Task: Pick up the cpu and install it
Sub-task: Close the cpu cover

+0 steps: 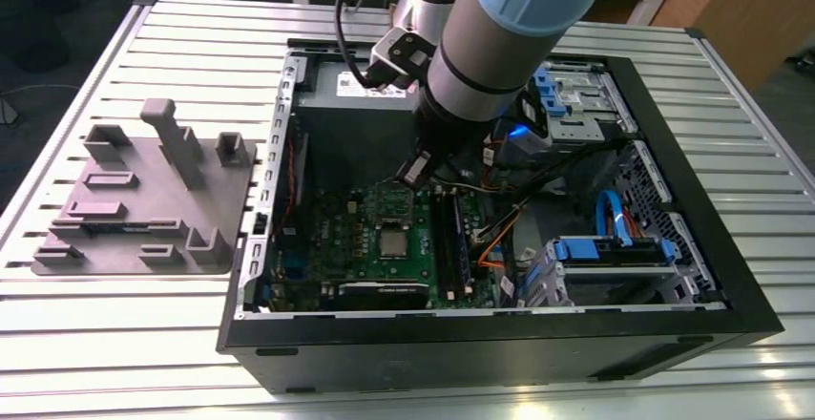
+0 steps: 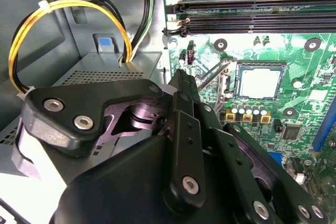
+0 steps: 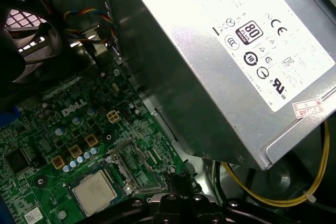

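The cpu (image 1: 395, 241), a small square chip with a silvery top, lies flat in its socket on the green motherboard (image 1: 344, 239). It shows in both wrist views, in the second wrist view (image 2: 260, 83) and in the first wrist view (image 3: 94, 191). My gripper (image 1: 415, 172) hangs above the board's far part, between the socket and the big grey metal box with a white label (image 3: 236, 61). It is apart from the chip. Its black fingers (image 2: 181, 85) stand together, shut with nothing between them. The fingertips (image 3: 180, 182) hover beside the socket's open metal frame.
The open black computer case (image 1: 713, 277) lies on a slatted metal table. Yellow and black cables (image 2: 31, 30) loop beside the metal box. Memory slots (image 2: 252, 19) run along the board. A grey plastic plate with upright blocks (image 1: 140, 200) sits at the exterior view's left.
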